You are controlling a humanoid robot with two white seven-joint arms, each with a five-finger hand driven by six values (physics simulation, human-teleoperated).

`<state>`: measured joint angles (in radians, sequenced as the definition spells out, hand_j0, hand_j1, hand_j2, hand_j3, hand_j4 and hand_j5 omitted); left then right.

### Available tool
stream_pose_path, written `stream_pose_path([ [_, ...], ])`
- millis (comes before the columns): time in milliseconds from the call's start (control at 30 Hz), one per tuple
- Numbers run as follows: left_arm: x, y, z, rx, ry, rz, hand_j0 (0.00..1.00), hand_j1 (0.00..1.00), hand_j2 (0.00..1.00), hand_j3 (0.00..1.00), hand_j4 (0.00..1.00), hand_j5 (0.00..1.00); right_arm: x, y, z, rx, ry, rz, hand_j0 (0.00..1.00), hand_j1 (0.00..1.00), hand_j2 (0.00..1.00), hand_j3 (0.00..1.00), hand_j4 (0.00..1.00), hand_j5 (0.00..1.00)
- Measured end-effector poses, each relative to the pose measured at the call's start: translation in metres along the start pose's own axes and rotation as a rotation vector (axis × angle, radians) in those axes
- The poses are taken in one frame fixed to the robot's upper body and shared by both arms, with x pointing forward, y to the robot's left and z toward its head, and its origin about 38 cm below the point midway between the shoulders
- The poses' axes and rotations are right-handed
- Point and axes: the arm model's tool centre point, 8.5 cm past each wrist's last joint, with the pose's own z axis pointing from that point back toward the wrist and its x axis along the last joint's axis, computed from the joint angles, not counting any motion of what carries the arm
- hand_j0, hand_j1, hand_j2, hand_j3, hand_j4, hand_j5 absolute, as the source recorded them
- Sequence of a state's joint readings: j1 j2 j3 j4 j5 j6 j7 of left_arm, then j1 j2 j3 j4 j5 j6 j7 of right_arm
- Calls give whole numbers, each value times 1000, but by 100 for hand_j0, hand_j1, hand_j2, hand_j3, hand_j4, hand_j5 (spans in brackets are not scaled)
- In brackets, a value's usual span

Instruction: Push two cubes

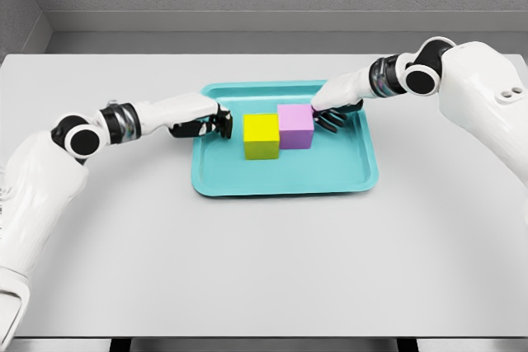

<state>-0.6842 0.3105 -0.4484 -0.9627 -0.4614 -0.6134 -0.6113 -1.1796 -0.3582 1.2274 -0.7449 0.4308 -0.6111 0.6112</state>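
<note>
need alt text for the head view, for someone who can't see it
A yellow cube and a pink cube sit touching on a teal tray on a grey table. The left hand and right hand flank them from either side.

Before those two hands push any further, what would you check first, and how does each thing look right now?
1. Both cubes on the teal tray: ok; the yellow cube and pink cube sit inside its rim.
2. Cubes together: ok; their facing sides appear to touch.
3. Right hand against the pink cube: ok; it seems to touch the cube's right side.
4. Left hand against the yellow cube: not ok; a small gap shows.
5. Hands holding nothing: ok; both have curled fingers around nothing.
6. Cubes lined up evenly: not ok; the pink cube sits slightly farther back.
</note>
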Motion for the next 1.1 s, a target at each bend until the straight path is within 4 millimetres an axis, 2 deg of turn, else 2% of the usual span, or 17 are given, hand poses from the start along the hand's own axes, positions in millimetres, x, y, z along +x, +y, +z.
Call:
stream_pose_path([
  [167, 1, -4, -5, -4, -3, 13, 35, 35, 35, 35, 35, 35, -3, 2, 3, 1, 8, -4, 12, 12, 12, 12, 12, 12],
  [333, 3, -3, -8, -2, -8, 14, 35, 35, 35, 35, 35, 35, -15, -2, 14, -3, 41, -12, 12, 12, 12, 12, 12, 12],
  [667, 10, -2, -14, 5, -30, 16, 34, 34, 34, 34, 34, 34, -22, -27, 27, -17, 82, 35, 12, 12, 12, 12, 12, 12],
  [900, 16, -3, -22, 8, -48, 19, 34, 34, 34, 34, 34, 34, -20, -30, 25, -15, 88, 40, 12, 12, 12, 12, 12, 12],
  [1100, 10, -2, -13, 9, -31, 17, 34, 34, 34, 34, 34, 34, -20, -30, 24, -14, 90, 40, 12, 12, 12, 12, 12, 12],
])
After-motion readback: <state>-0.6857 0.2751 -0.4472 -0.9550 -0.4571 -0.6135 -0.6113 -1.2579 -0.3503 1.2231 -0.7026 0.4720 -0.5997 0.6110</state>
